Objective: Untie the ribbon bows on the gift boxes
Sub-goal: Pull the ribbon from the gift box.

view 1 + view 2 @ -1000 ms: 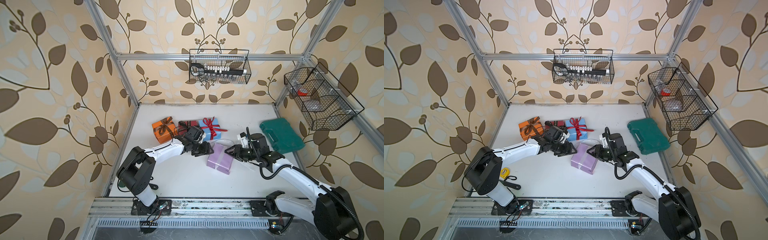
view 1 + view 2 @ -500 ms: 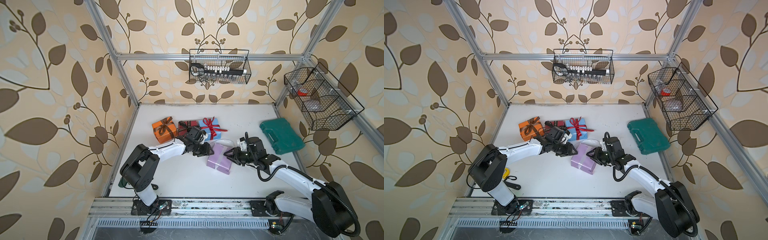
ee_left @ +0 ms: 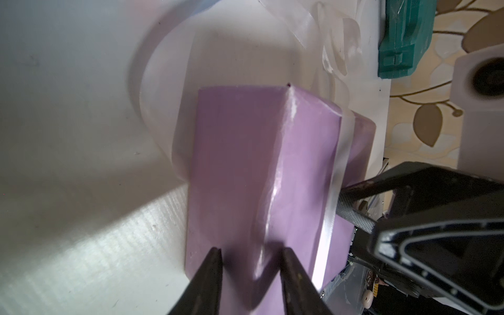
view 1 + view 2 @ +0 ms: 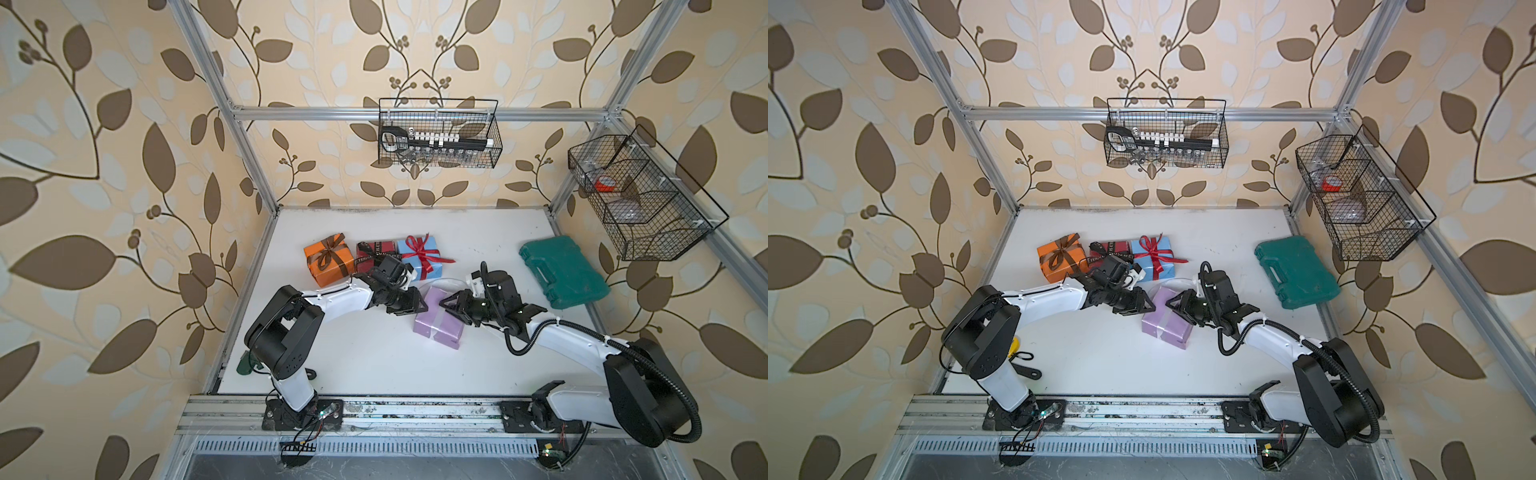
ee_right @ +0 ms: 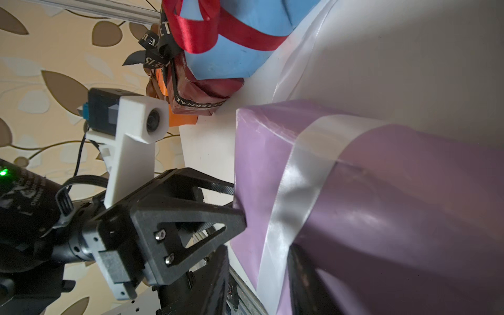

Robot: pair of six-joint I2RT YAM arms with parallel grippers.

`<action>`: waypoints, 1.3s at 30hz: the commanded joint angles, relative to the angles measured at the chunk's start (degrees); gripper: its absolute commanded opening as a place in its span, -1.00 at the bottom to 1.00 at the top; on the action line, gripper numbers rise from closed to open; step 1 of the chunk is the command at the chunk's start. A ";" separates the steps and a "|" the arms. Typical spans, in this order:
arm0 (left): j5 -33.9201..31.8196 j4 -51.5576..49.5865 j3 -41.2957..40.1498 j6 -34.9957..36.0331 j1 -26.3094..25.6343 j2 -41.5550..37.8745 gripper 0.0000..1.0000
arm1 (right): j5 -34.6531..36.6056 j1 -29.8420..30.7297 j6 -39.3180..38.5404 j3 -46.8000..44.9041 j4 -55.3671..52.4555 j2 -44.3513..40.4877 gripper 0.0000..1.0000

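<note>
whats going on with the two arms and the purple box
Both arms are at the lilac box. The left gripper pinches one edge; the right gripper presses the opposite side by the white ribbon, which wraps the box and trails loose. The orange box, dark red box and blue box have tied bows.

You get bright, even top views, bowed at the edges; up close, wrist views blur, with glare streaking the lilac box (image 3: 245,177).

A green plastic case (image 4: 562,277) lies flat on the white tabletop (image 4: 374,365). One wire basket (image 4: 438,133) hangs on the rear rail (image 4: 311,113). A second wire basket (image 4: 644,199) hangs at the side.
</note>
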 commanded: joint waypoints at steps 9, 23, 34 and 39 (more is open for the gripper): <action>0.88 -0.38 -0.68 1.28 0.09 1.27 -0.24 | -1.57 0.88 1.76 -2.96 9.65 4.01 -0.23; 1.23 -0.11 -1.13 0.80 0.04 1.34 -0.23 | -2.25 1.76 2.65 -3.55 16.30 9.28 -0.35; 1.66 0.33 -1.31 0.35 0.09 1.44 -0.23 | 1.68 2.49 3.14 -1.97 15.07 11.60 -0.52; 1.58 0.33 -1.49 0.33 0.06 1.14 -0.23 | -0.34 2.50 4.39 -2.59 19.01 13.92 -0.72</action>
